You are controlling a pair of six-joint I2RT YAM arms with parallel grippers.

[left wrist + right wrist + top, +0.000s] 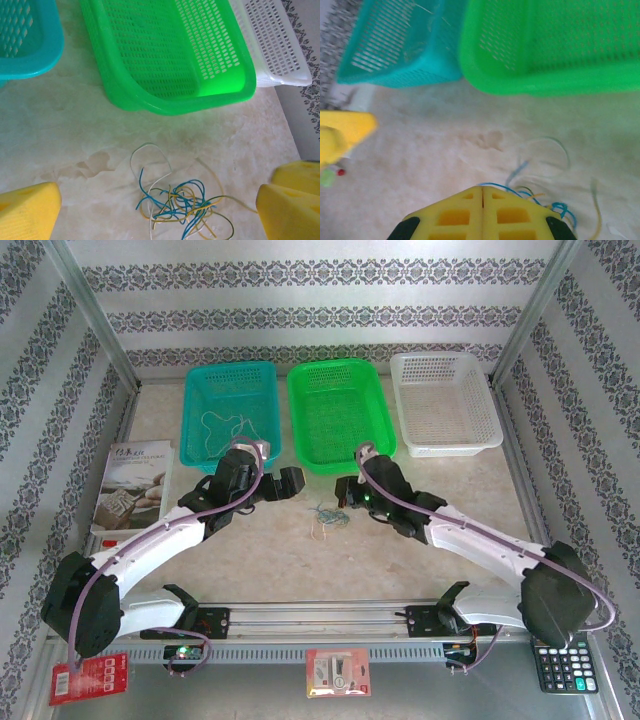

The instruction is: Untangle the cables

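"Yellow fingers of the right gripper [482, 196] were pressed flat together at the edge of the cables [540, 195]. Did they have a strand?"

"I couldn't tell. A blue loop ran out just beside the tips, and nothing was more certain than that. The left gripper [159, 200] hung spread wide above the tangle, holding nothing."

"Where did the tangle lie?"

"On the bare table [300, 560], between both grippers, just in front of the green basket [335, 365]. One cream cord [225, 428] already lay in the teal basket [230, 367]."

"So how should the pull go?"

"Slowly, I'd judge, on one colour only. It should lift away from the heap while the left pinned the rest, so loops slid instead of knotting."

"Any writing?"

"The book [135, 485], red tag [88, 678], card packet [338, 672] and calculator [567, 665] were too small to read."
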